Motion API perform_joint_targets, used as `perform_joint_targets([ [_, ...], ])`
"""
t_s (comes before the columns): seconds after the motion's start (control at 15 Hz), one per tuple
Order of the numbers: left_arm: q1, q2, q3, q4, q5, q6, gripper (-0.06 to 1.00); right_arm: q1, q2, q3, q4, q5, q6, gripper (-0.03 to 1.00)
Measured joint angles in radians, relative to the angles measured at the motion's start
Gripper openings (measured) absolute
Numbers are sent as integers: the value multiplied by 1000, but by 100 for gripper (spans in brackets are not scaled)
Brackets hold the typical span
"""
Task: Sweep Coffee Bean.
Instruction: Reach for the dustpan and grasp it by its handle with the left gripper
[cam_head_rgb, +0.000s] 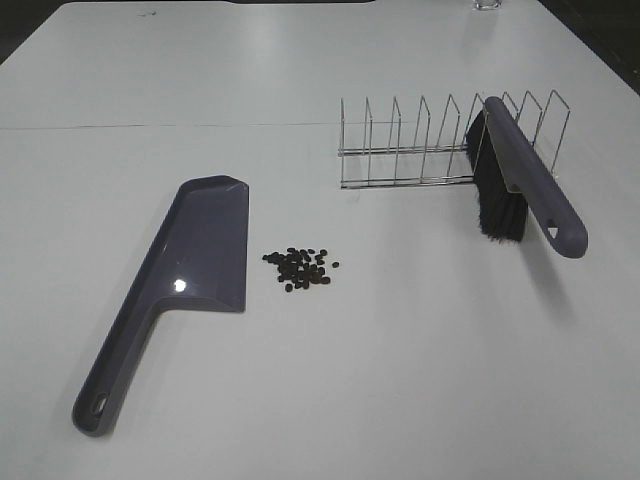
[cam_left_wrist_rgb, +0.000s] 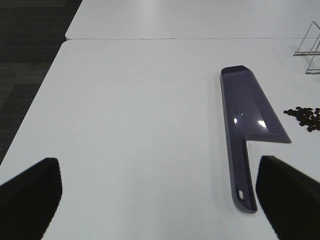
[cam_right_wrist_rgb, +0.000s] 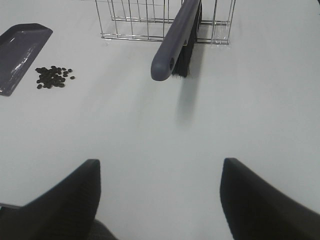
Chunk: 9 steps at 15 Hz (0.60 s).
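Note:
A small cluster of dark coffee beans (cam_head_rgb: 301, 268) lies on the white table, just right of a purple dustpan (cam_head_rgb: 190, 265) that lies flat with its handle toward the near left. A purple brush (cam_head_rgb: 522, 175) with black bristles leans in a wire rack (cam_head_rgb: 440, 140) at the right. The beans also show in the left wrist view (cam_left_wrist_rgb: 306, 117) and the right wrist view (cam_right_wrist_rgb: 53, 77). My left gripper (cam_left_wrist_rgb: 160, 200) is open and empty, well short of the dustpan's (cam_left_wrist_rgb: 247, 112) handle. My right gripper (cam_right_wrist_rgb: 160, 195) is open and empty, short of the brush (cam_right_wrist_rgb: 176, 40). Neither gripper shows in the exterior view.
The wire rack (cam_right_wrist_rgb: 150, 20) stands behind the beans to the right. A seam (cam_head_rgb: 160, 126) runs across the table at the back. The table's left edge (cam_left_wrist_rgb: 37, 100) drops to dark carpet. A glass base (cam_head_rgb: 487, 4) shows at the far edge.

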Motion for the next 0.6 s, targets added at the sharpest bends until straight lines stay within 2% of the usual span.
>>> perform_joint_targets([
  [0.6,0,0,0,0,0,0,98,0,0,0,0,0,0,60],
])
